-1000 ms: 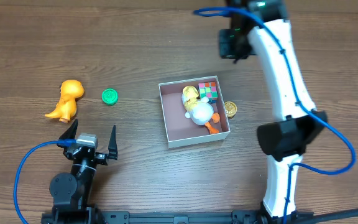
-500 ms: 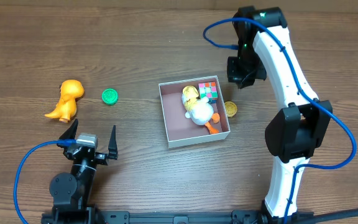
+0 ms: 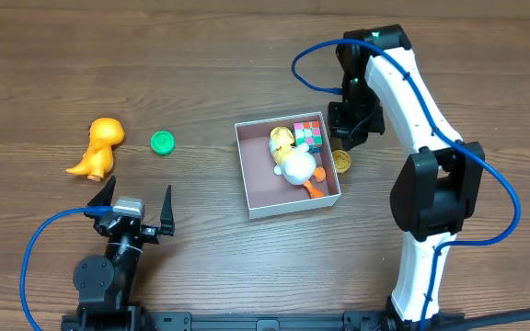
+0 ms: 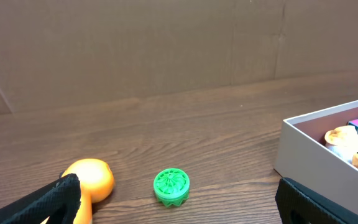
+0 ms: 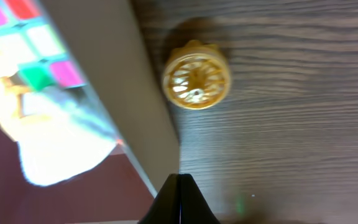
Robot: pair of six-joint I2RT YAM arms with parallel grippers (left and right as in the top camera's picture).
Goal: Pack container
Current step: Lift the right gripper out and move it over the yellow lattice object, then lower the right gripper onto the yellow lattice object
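The container (image 3: 245,165) is a square white-walled box with a pinkish-brown floor, mid-table. It holds a white and yellow duck toy (image 3: 294,162) and a colour cube (image 3: 308,134). A yellow ridged disc (image 3: 340,161) lies on the table against the box's right wall. My right gripper (image 3: 344,138) hovers over that wall and disc. In the right wrist view its fingers (image 5: 180,190) are shut and empty, above the box wall (image 5: 120,74), with the disc (image 5: 196,75) beyond them. My left gripper (image 3: 136,210) is open and empty, near the front left.
A green ridged disc (image 3: 162,142) and an orange dinosaur toy (image 3: 97,147) lie at the left. Both show in the left wrist view, the disc (image 4: 171,186) and the dinosaur (image 4: 91,180), with the box (image 4: 309,149) to the right.
My right arm has come from the far edge toward me and down, to just over the box's right wall and the yellow disc. The left arm has not moved.
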